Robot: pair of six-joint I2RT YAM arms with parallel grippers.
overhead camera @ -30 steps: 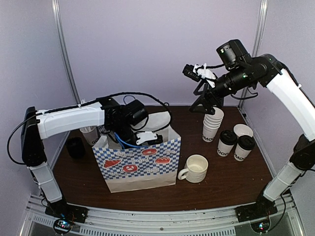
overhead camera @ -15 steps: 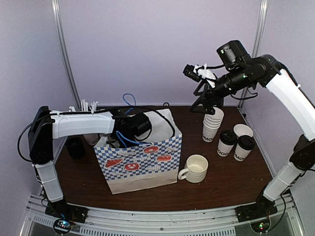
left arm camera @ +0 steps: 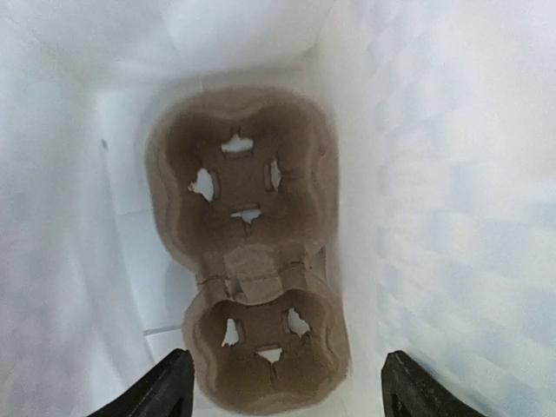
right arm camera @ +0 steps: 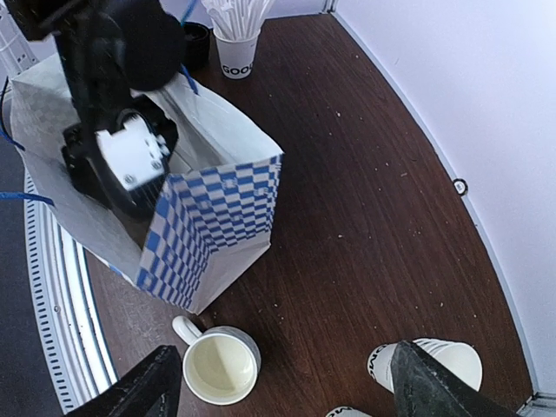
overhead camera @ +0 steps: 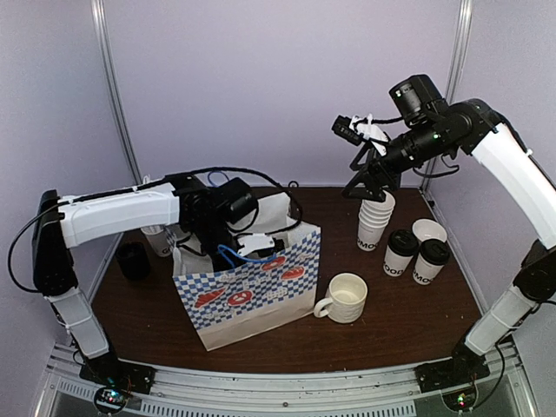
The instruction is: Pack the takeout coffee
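At the far left of the table (overhead camera: 408,326) a black pot (overhead camera: 132,259) stands beside a paper cup of straws (right arm camera: 236,50). The left arm (overhead camera: 117,215) reaches across them and bends down into the mouth of the checked bag (overhead camera: 252,295), which stands open near the table's middle and leans a little. The left gripper (left arm camera: 287,387) is inside the bag with its fingers (left arm camera: 165,391) spread wide and nothing between them. Below it a brown two-cup carrier (left arm camera: 248,243) lies flat on the bag's floor, both wells empty.

Just right of the bag sits a white mug (overhead camera: 345,298), handle toward the bag. Behind it rises a stack of lidless cups (overhead camera: 374,219). The two coffees (overhead camera: 400,253) (overhead camera: 432,260) stand side by side right of that stack, upright and lidded, on the table and well apart from the bag. A single lidless cup (overhead camera: 429,229) stands just behind them.

The right gripper (right arm camera: 287,369) hangs in the air above the stack, released, with its fingers (right arm camera: 143,391) wide apart and gripping nothing.
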